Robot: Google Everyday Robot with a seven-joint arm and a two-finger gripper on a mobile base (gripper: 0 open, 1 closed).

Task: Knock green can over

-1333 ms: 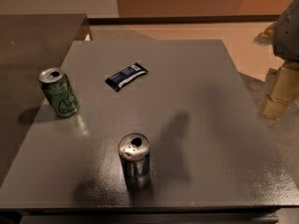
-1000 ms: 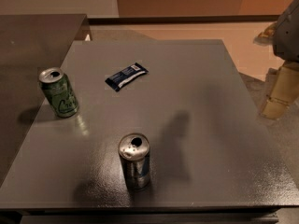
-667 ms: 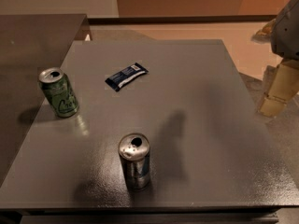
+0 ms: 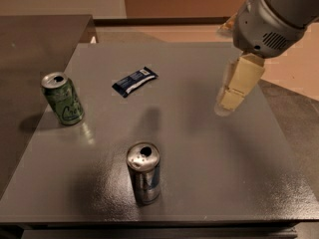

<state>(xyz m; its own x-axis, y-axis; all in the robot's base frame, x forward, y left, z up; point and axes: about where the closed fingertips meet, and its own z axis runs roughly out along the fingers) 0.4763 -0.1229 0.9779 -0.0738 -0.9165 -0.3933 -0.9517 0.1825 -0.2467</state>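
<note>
The green can stands upright near the left edge of the grey table, its silver top showing. My gripper hangs from the grey arm at the upper right, above the right part of the table, far to the right of the green can. It holds nothing that I can see.
A silver-and-blue can stands upright near the table's front, middle. A dark blue snack packet lies flat between the cans, toward the back. A darker table adjoins on the left. Floor lies beyond the right edge.
My arm and gripper have swung in from the right edge to over the right part of the table. The cans and packet have not moved on the table.
</note>
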